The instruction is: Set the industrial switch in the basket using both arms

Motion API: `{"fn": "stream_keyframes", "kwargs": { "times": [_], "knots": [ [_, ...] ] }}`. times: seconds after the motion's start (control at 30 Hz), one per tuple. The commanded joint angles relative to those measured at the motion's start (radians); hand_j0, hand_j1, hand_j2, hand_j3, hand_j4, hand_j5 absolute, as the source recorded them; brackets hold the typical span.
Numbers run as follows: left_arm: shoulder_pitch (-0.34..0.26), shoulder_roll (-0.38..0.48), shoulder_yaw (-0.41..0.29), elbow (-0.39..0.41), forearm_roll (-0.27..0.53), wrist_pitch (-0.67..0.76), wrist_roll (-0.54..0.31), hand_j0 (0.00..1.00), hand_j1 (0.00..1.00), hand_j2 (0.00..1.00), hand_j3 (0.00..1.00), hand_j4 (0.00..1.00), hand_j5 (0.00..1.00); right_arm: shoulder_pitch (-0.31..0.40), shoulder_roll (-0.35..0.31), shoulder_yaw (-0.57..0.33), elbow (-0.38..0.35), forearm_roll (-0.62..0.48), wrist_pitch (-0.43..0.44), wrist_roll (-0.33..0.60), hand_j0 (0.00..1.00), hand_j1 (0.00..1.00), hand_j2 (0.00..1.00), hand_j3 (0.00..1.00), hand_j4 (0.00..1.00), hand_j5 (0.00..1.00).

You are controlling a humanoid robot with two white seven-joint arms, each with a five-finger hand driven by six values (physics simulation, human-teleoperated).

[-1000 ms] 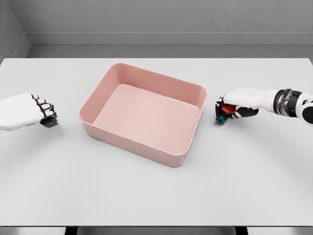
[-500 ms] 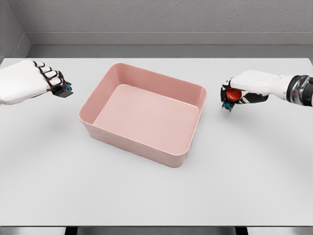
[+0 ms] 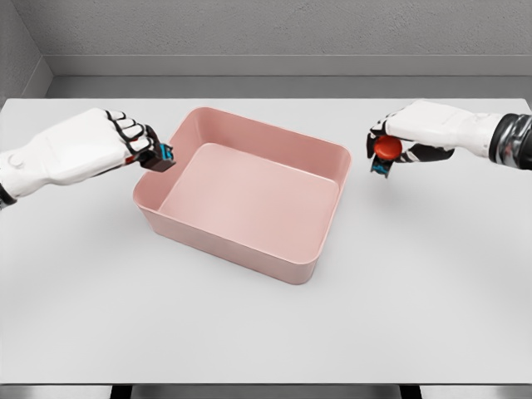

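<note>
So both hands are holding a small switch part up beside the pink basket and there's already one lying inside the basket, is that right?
Not quite. The head view shows the pink basket empty inside. The rest holds: the left hand holds a dark switch part at the basket's left rim, and the right hand holds a red-buttoned switch to its right.

No text, label, brand or number is legible on anything here.

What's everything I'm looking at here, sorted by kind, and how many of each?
Robot hand: 2, left robot hand and right robot hand
Industrial switch: 2, dark switch in the left, red-button switch in the right
Pink basket: 1
White table: 1
Total: 6
</note>
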Motion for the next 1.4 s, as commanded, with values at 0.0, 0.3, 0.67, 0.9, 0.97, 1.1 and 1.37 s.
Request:
{"fn": "stream_keyframes", "kwargs": {
  "times": [0.0,0.3,0.67,0.9,0.97,1.1,1.37],
  "knots": [
    [0.000,-0.020,-0.012,-0.001,0.009,0.000,0.000,0.24,0.24,0.24,0.24,0.24,0.24,0.000,0.000,-0.019,-0.014,-0.004,0.003,0.000,0.50,0.50,0.50,0.50,0.50,0.50],
    [-0.002,-0.075,-0.039,-0.004,0.001,0.000,-0.028,0.35,0.35,0.35,0.35,0.35,0.35,-0.015,0.029,-0.030,-0.024,-0.009,0.003,0.000,0.50,0.50,0.50,0.50,0.50,0.50],
    [-0.026,-0.115,-0.062,0.008,-0.014,0.000,-0.028,0.89,0.89,0.89,0.89,0.89,0.89,-0.078,0.152,0.058,-0.066,-0.010,0.031,0.000,0.50,0.50,0.50,0.50,0.50,0.50],
    [-0.031,-0.127,-0.074,0.010,-0.011,0.000,-0.028,1.00,1.00,1.00,1.00,1.00,1.00,-0.107,0.198,0.087,-0.061,-0.010,0.051,0.000,0.60,0.60,0.60,0.60,0.60,0.60],
    [-0.040,-0.126,-0.076,0.011,-0.014,0.000,-0.028,1.00,1.00,1.00,1.00,1.00,1.00,-0.115,0.218,0.099,-0.061,-0.010,0.075,0.000,1.00,1.00,1.00,1.00,1.00,1.00],
    [-0.046,-0.111,-0.076,0.022,-0.011,0.000,-0.026,1.00,1.00,1.00,1.00,1.00,1.00,-0.135,0.247,0.116,-0.064,-0.010,0.086,0.000,1.00,1.00,1.00,1.00,1.00,1.00],
    [-0.064,-0.037,-0.074,0.062,0.015,0.000,-0.018,1.00,1.00,1.00,1.00,1.00,1.00,-0.150,0.264,0.130,-0.066,-0.005,0.087,0.000,1.00,1.00,1.00,1.00,1.00,1.00]
  ]
}}
